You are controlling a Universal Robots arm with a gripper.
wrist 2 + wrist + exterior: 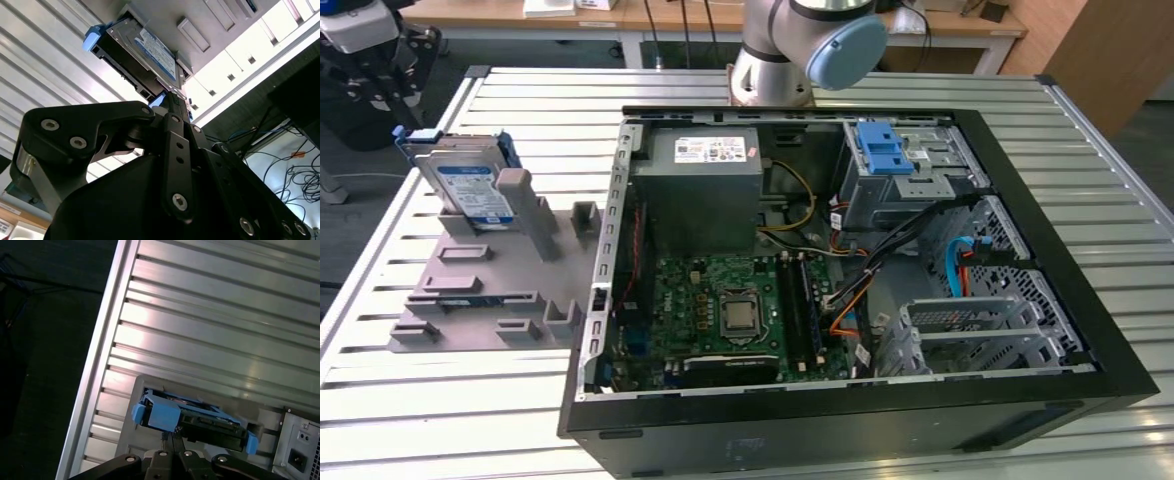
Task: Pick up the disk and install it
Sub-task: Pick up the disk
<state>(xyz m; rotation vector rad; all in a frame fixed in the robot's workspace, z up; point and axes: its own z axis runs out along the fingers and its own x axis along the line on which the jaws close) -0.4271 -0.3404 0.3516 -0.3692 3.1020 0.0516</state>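
The disk [464, 187], a silver drive with a blue-and-white label in a blue bracket, stands on edge in a slot of the grey fixture [480, 300] at the exterior view's left. My black gripper [383, 88] hangs above and beyond it, near the table's far left corner, apart from the disk. In both wrist views the fingertips meet in a narrow point just short of the disk [145, 55] [195, 418], with nothing between them. The gripper [170, 97] [172, 436] looks shut.
An open black computer case [1067, 260] lies on the slatted metal table [454, 420], with the motherboard, cables, a grey power supply [700, 190] and a blue-latched drive cage [887, 150] inside. The arm's base [781, 60] stands behind the case.
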